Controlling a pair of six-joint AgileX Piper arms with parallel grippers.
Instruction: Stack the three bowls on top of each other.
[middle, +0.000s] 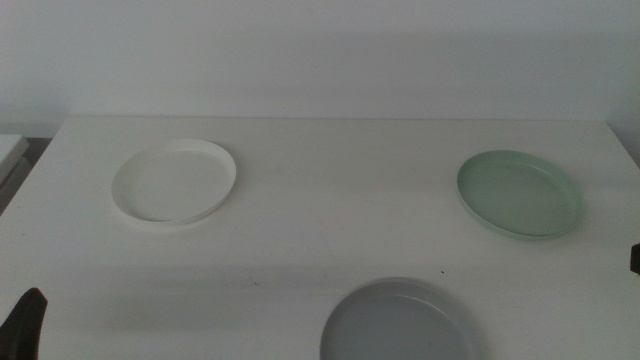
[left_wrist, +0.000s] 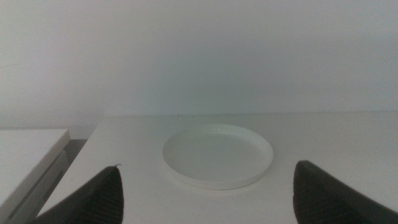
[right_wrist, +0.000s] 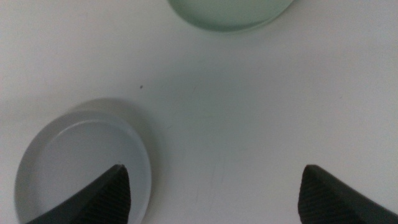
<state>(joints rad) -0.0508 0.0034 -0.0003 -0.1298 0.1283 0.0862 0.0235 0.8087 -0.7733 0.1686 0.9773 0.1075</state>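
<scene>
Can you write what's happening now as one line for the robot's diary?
stack: not begun | white bowl, green bowl, grey bowl: apart | left gripper, right gripper: open, empty

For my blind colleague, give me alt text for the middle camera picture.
Three separate shallow bowls sit unstacked on a white table: a white bowl far left, a green bowl far right, a grey bowl at the near edge.

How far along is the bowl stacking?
Nothing stacked yet. White bowl, mint green bowl and grey bowl lie apart on the table. Nothing in hand: left hand and right hand are open and empty, raised above the table. Both stacking moves remain.
</scene>
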